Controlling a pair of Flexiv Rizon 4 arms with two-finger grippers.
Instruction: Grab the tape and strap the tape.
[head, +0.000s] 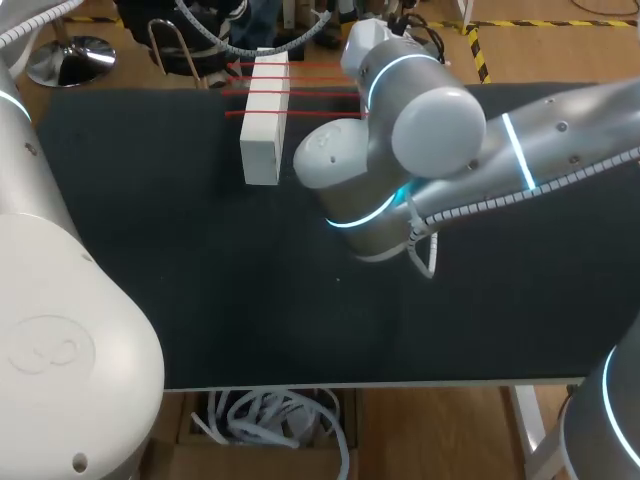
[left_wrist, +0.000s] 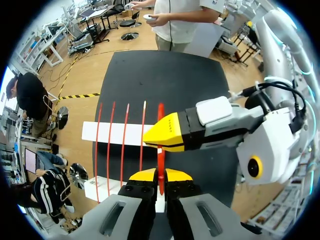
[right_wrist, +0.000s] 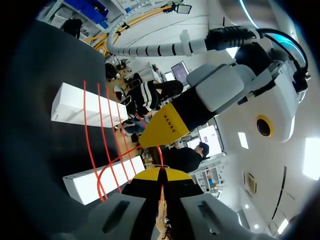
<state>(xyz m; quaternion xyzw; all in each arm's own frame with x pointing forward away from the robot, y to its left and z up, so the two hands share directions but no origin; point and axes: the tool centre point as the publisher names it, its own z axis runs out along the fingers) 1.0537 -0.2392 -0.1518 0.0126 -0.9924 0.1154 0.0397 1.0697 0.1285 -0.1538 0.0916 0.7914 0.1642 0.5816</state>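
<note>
The thin red elastic tape (left_wrist: 161, 117) lies in four parallel strands across a long white rectangular block (head: 264, 120) at about 11 o'clock on the black table (head: 200, 290). It also crosses a second white block (left_wrist: 95, 187) nearer the grippers. A fifth strand runs straight into the left gripper (left_wrist: 160, 176), whose yellow tips stand narrow and pinch it from both sides. The right gripper (right_wrist: 160, 175) is likewise closed tight on a thin red line. From the left gripper's tip a slack red loop curves back to the nearer block.

From above, the right arm (head: 560, 140) comes in from 3 o'clock and hides both grippers.

The grab looks done and the strapping is the step in hand. The next move probably calls for drawing the loop taut and laying it beside the other strands, with steady tension so the blocks do not drag.
</note>
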